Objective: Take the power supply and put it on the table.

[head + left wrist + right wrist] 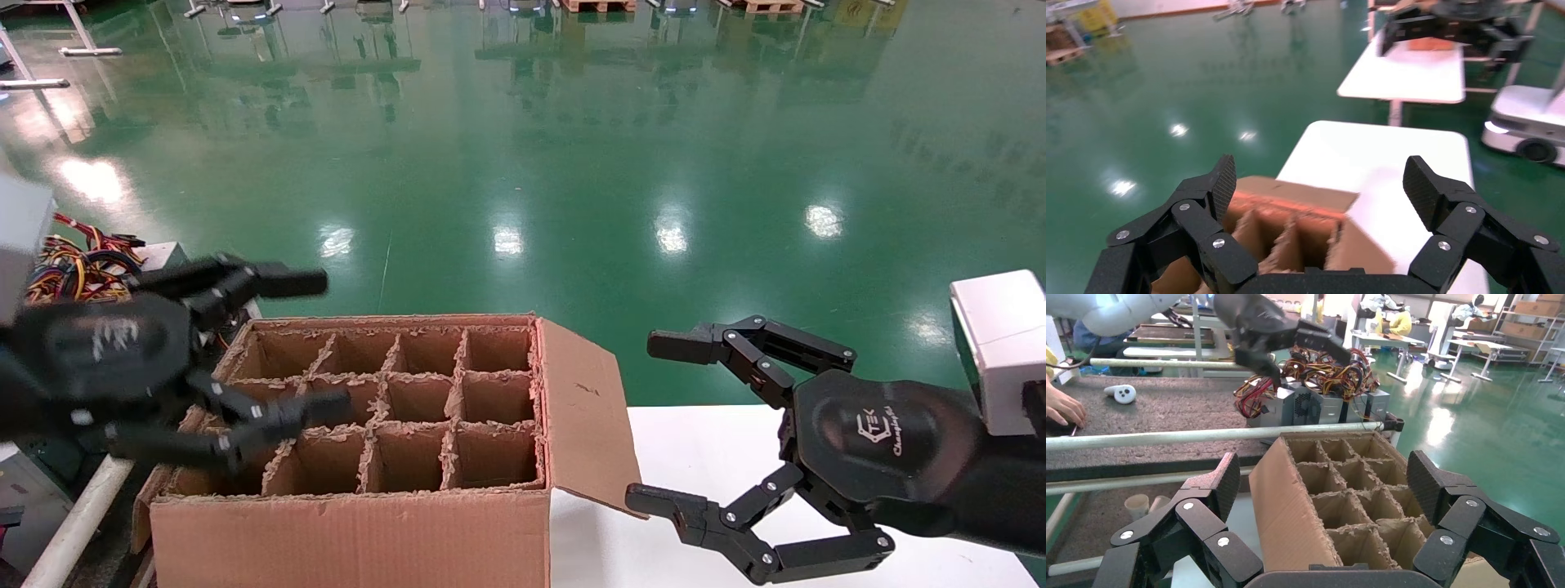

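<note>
While left claw spread, empty over divider box, swing toward power supplies; right claw released above worktop.

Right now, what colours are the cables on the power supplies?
Red, yellow, orange and black cables on grey power supplies; right wrist view shows it best.

A brown cardboard box with empty divider cells stands open, one flap hanging outward. Beyond lies a glossy green floor.
</note>
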Controlling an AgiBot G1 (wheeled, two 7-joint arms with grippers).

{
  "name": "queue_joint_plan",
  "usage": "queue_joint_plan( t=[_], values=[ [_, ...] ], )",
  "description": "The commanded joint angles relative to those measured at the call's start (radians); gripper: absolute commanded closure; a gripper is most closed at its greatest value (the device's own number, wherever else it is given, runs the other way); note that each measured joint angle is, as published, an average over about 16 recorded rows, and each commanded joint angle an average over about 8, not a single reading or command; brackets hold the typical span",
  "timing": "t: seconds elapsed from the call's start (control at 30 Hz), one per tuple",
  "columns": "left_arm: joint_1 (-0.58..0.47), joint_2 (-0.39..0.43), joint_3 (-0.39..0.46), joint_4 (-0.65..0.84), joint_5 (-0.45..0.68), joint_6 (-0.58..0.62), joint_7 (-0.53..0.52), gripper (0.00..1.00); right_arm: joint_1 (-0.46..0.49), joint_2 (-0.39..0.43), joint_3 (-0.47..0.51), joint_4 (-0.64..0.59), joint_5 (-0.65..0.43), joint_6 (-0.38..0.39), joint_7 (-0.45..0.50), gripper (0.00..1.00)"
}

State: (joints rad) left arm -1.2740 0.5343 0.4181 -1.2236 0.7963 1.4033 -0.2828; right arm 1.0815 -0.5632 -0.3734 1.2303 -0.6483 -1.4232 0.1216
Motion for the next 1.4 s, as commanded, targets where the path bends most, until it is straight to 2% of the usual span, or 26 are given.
queue_joint_plan(
  t=[0.03,0.33,0.53,1.4],
  values=[
    [0.036,0.014,-0.025,-0.011,-0.012,0.017,0.017,0.0,0.0,0.0,0.0,0.0,0.0,0.0,0.0,0.0],
    [0.189,0.073,-0.131,-0.057,-0.062,0.087,0.09,0.0,0.0,0.0,0.0,0.0,0.0,0.0,0.0,0.0],
    [0.236,0.09,-0.163,-0.07,-0.077,0.107,0.108,0.0,0.0,0.0,0.0,0.0,0.0,0.0,0.0,0.0],
    [0.203,0.078,-0.141,-0.061,-0.067,0.094,0.096,0.0,0.0,0.0,0.0,0.0,0.0,0.0,0.0,0.0]
  ],
)
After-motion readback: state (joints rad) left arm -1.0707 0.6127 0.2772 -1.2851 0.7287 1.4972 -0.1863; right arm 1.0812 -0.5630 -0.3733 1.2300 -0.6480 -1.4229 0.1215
